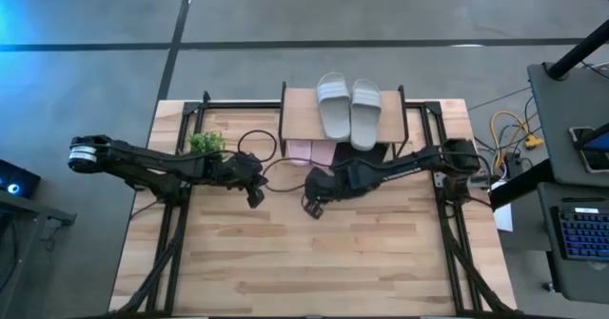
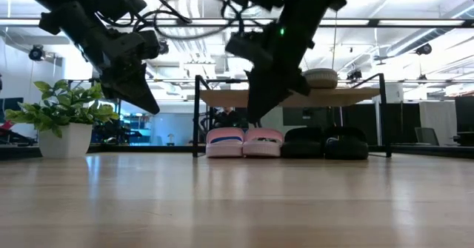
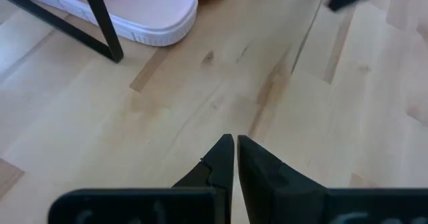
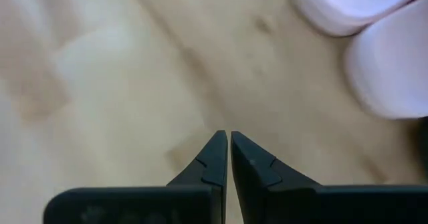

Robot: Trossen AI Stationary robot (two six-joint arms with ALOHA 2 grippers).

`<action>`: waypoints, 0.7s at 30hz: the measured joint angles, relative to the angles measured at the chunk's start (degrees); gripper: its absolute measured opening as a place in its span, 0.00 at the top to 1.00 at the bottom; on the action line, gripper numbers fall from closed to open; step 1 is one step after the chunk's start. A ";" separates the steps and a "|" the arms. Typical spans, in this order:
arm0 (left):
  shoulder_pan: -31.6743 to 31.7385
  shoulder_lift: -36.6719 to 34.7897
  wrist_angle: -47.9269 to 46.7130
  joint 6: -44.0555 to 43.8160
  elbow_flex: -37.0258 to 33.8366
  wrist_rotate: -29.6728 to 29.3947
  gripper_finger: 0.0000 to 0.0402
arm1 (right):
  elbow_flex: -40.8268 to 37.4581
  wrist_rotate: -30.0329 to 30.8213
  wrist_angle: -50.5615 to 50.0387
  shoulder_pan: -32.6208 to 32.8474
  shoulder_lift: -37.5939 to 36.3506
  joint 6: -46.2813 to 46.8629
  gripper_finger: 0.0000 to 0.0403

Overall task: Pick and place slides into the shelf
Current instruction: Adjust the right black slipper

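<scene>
Shelf [image 1: 304,114]: low rack, light plank top, thin black legs, at the far middle of the surface [image 1: 314,262].

Grey slides [image 1: 349,108]: one pair, side by side on the shelf's plank top.

Pink slides [image 2: 244,141]: one pair, side by side on the surface under the plank, at the shelf's left half as the low view shows it.

Black slides [image 2: 326,143]: one pair, under the plank just beside the pink pair, at the other half.

Left tool [image 1: 255,197]: fingers together, holding nothing; raised above the surface in front of the shelf's left corner, pink slides near ahead of it.

Right tool [image 1: 314,207]: fingers together, holding nothing; raised above the surface just in front of the shelf, near the left tool but apart from it.

Plant [image 1: 206,144]: small green plant in a white pot, left of the shelf, not part of the job.

Step in hand: judged complete or nearly so; all six slides sit on or under the shelf, and no slide lies loose on the open surface.

Next move: likely the left arm stays put and the right arm pushes in toward the black pair under the shelf without knocking its legs or the pink pair.
</scene>
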 joint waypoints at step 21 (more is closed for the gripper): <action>-1.81 -0.09 3.85 -5.11 0.33 5.03 0.98 | 7.00 11.07 -6.58 11.71 -23.03 3.61 0.97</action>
